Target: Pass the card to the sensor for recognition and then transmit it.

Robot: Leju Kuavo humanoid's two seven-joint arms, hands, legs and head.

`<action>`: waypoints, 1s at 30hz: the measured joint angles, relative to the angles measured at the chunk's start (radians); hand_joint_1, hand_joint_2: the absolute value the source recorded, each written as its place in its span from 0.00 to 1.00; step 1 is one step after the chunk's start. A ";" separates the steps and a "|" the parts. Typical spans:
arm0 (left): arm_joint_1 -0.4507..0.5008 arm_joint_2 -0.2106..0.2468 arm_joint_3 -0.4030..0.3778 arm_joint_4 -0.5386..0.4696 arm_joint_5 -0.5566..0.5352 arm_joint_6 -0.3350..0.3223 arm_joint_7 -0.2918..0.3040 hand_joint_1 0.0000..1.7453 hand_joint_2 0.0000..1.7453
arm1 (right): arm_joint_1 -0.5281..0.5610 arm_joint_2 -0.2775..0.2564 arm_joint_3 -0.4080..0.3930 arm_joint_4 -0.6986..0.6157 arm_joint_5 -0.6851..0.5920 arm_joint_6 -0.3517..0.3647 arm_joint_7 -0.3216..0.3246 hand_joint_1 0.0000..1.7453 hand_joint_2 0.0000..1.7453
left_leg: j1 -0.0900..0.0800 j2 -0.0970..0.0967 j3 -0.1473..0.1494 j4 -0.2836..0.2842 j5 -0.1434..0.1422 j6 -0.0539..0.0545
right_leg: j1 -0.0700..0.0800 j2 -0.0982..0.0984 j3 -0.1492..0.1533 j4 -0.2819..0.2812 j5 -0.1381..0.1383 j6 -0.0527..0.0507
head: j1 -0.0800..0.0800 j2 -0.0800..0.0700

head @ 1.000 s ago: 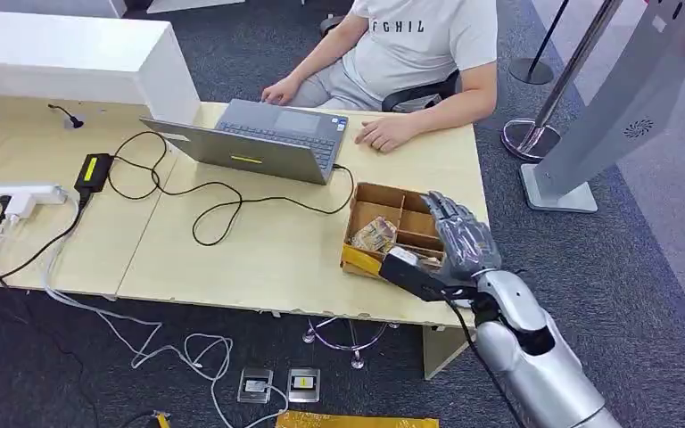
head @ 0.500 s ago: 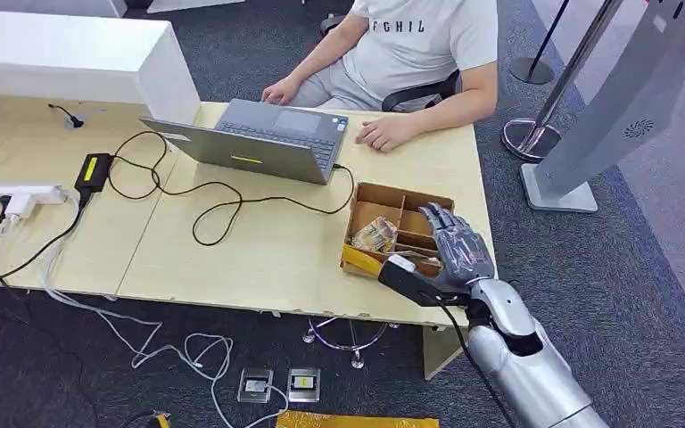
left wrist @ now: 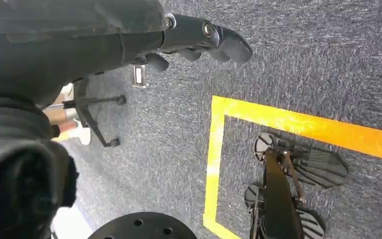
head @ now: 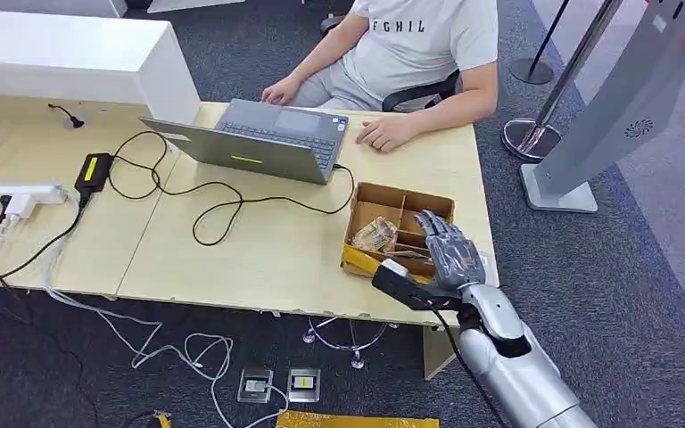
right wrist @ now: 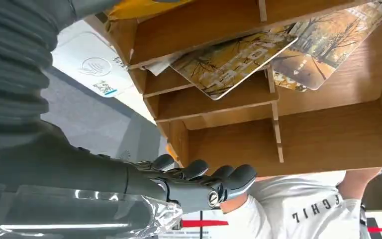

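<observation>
A wooden box with several compartments stands at the table's near right corner. Picture cards lie in its left compartment. In the right wrist view two cards with an autumn-tree print lean over a divider of the box. My right hand hovers over the box's near right part, fingers spread and holding nothing. A grey slanted stand with a round mark rises at the far right. My left hand hangs over the carpet, fingers loosely extended and holding nothing.
A person sits behind the table with a hand beside an open laptop. Black cables and a power strip lie to the left. A white sensor pad with a logo lies beside the box. Barrier posts stand on the right.
My right hand has drawn back and down toward the box's near edge, with the arm sliding slightly left. The person and the box stay put.
</observation>
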 joint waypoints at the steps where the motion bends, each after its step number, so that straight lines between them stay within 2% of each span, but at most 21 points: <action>1: -0.001 0.000 0.000 0.000 0.000 0.000 0.000 0.00 0.00 | -0.001 0.002 0.001 0.003 0.000 0.000 0.000 0.86 1.00 | 0.000 0.000 0.000 0.000 0.000 0.000 | 0.000 0.000 0.000 0.000 0.000 0.000 | 0.000 0.000; 3: -0.001 0.000 0.000 0.000 0.000 -0.001 0.000 0.00 0.00 | -0.002 0.002 0.003 0.009 0.000 -0.001 0.000 0.97 1.00 | 0.000 0.000 0.000 0.000 0.000 0.000 | 0.000 0.000 0.000 0.000 0.000 0.000 | 0.000 0.000; 5: -0.001 0.000 0.000 0.000 -0.001 -0.003 0.000 0.00 0.00 | -0.003 0.002 0.008 0.015 0.000 -0.001 -0.001 0.96 1.00 | 0.000 0.000 0.000 0.000 0.000 0.000 | 0.000 0.000 0.000 0.000 0.000 0.000 | 0.000 0.000; 7: -0.001 0.000 0.000 0.000 -0.002 -0.005 0.000 0.00 0.00 | -0.003 0.003 0.011 0.020 0.000 -0.001 -0.003 0.83 1.00 | 0.000 0.000 0.000 0.000 0.000 0.000 | 0.000 0.000 0.000 0.000 0.000 0.000 | 0.000 0.000; 8: -0.001 0.000 0.000 0.000 -0.002 -0.006 0.000 0.00 0.00 | -0.003 0.004 0.012 0.023 0.000 -0.001 -0.003 0.40 1.00 | 0.000 0.000 0.000 0.000 0.000 0.000 | 0.000 0.000 0.000 0.000 0.000 0.000 | 0.000 0.000; 9: -0.001 0.000 0.000 0.000 -0.002 -0.007 0.000 0.00 0.00 | -0.003 0.005 0.013 0.026 0.000 -0.002 -0.005 0.23 1.00 | 0.000 0.000 0.000 0.000 0.000 0.000 | 0.000 0.000 0.000 0.000 0.000 0.000 | 0.000 0.000; 10: -0.002 0.000 0.000 0.000 -0.003 -0.007 0.000 0.00 0.00 | -0.003 0.007 0.014 0.028 0.000 -0.003 -0.006 0.80 1.00 | 0.000 0.000 0.000 0.000 0.000 0.000 | 0.000 0.000 0.000 0.000 0.000 0.000 | 0.000 0.000; 12: -0.002 0.000 0.000 0.000 -0.003 -0.007 0.000 0.00 0.00 | -0.003 0.008 0.018 0.034 0.000 -0.006 -0.009 0.80 1.00 | 0.000 0.000 0.000 0.000 0.000 0.000 | 0.000 0.000 0.000 0.000 0.000 0.000 | 0.000 0.000; 13: -0.002 0.000 0.000 0.000 -0.003 -0.008 0.000 0.00 0.00 | -0.004 0.010 0.020 0.036 0.000 -0.007 -0.009 0.26 1.00 | 0.000 0.000 0.000 0.000 0.000 0.000 | 0.000 0.000 0.000 0.000 0.000 0.000 | 0.000 0.000; 14: -0.002 0.000 0.000 0.000 -0.003 -0.008 0.000 0.00 0.00 | -0.004 0.010 0.021 0.038 0.000 -0.008 -0.009 0.00 1.00 | 0.000 0.000 0.000 0.000 0.000 0.000 | 0.000 0.000 0.000 0.000 0.000 0.000 | 0.000 0.000; 22: -0.003 0.001 0.000 0.000 -0.005 -0.010 0.000 0.00 0.00 | -0.005 0.010 0.029 0.045 0.000 -0.019 -0.009 0.00 1.00 | 0.000 0.000 0.000 0.000 0.000 0.000 | 0.000 0.000 0.000 0.000 0.000 0.000 | 0.000 0.000; 23: -0.003 0.001 0.000 0.000 -0.006 -0.010 0.000 0.00 0.00 | -0.005 0.010 0.030 0.045 0.000 -0.020 -0.009 0.01 1.00 | 0.000 0.000 0.000 0.000 0.000 0.000 | 0.000 0.000 0.000 0.000 0.000 0.000 | 0.000 0.000; 24: -0.003 0.001 0.000 0.000 -0.006 -0.010 0.000 0.00 0.00 | -0.005 0.010 0.031 0.045 0.000 -0.022 -0.009 0.23 1.00 | 0.000 0.000 0.000 0.000 0.000 0.000 | 0.000 0.000 0.000 0.000 0.000 0.000 | 0.000 0.000; 25: -0.003 0.001 0.000 0.000 -0.006 -0.010 0.000 0.00 0.00 | -0.005 0.010 0.033 0.045 0.000 -0.023 -0.009 0.88 1.00 | 0.000 0.000 0.000 0.000 0.000 0.000 | 0.000 0.000 0.000 0.000 0.000 0.000 | 0.000 0.000; 26: -0.003 0.001 0.000 0.000 -0.006 -0.010 0.000 0.00 0.00 | -0.005 0.010 0.034 0.045 -0.001 -0.023 -0.008 1.00 1.00 | 0.000 0.000 0.000 0.000 0.000 0.000 | 0.000 0.000 0.000 0.000 0.000 0.000 | 0.000 0.000; 30: -0.003 0.001 0.000 0.000 -0.008 -0.011 0.000 0.00 0.00 | -0.005 0.010 0.040 0.045 -0.012 -0.023 -0.009 1.00 1.00 | 0.000 0.000 0.000 0.000 0.000 0.000 | 0.000 0.000 0.000 0.000 0.000 0.000 | 0.000 0.000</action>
